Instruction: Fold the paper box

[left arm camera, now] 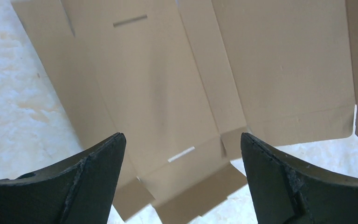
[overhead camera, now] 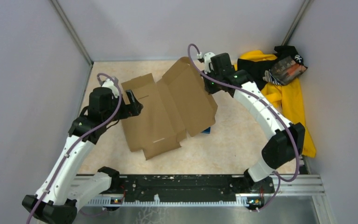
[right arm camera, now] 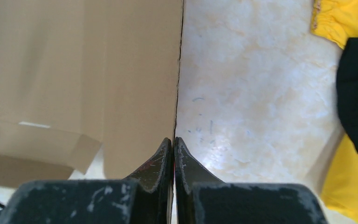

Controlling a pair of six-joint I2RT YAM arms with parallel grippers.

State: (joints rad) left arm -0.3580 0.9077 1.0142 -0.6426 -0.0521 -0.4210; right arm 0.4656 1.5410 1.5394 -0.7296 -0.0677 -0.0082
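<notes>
Paper box [overhead camera: 161, 116] sits mid-table, mostly flat, opened out as a flapped brown sheet. Its right-hand panel is tilted up off the table [overhead camera: 233, 144], the rest lies down. Main crease between the raised panel and the flat part runs far-to-near, slightly slanted.

Right gripper [overhead camera: 210, 85] is at the far-right edge of the raised panel. In the right wrist view [right arm camera: 174, 140] its jaws are pressed together with the cardboard edge running straight out from between the tips, so they are clamped on that panel edge. The panel extends to the left of the jaws, bare table to the right.

Left gripper [overhead camera: 133, 106] hangs over the left side of the sheet. Left wrist view [left arm camera: 182, 137]: jaws wide apart, nothing between them, the flat panels and a slotted near flap lie below and ahead.

Key relation: the raised panel hinges leftward over the crease, toward the left arm. Right arm already has the panel, so it looks best placed to swing it over. Left arm is nearer the flat side flaps.

Small blue block [overhead camera: 207, 130] peeks out under the lifted panel's near corner. Yellow-and-black cloth pile [overhead camera: 289, 93] is far right, well apart from the box.
</notes>
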